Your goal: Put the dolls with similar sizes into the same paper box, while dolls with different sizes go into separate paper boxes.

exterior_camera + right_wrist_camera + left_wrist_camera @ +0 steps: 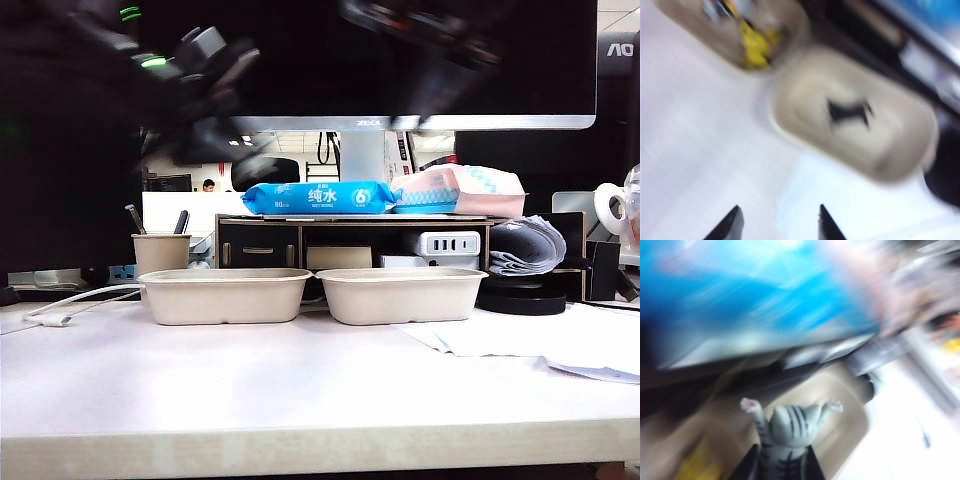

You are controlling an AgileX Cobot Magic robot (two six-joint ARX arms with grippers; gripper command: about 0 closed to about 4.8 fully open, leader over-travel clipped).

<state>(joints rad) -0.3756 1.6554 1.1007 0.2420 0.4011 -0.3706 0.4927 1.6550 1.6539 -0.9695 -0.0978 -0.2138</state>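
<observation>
My left gripper (783, 467) is shut on the tiny white-grey striped doll (790, 426), which hangs over the inside of a beige paper box (852, 412). A yellow blur (695, 465) lies in the other box. My right gripper (777, 220) is open and empty above the white table. Beyond it, the black four-legged doll (847, 112) lies in one paper box (900, 155). The yellow doll (756, 47) lies in the other box (790, 22). In the exterior view both boxes (225, 297) (400, 295) stand side by side and their walls hide the dolls. Both arms are dark blurs high above them.
Behind the boxes is a low wooden shelf (350, 222) with a blue wipes pack (318, 197) and a pink pack (465, 190) on it. A beige pen cup (160, 252) stands at the left, and white paper sheets (520, 340) lie at the right.
</observation>
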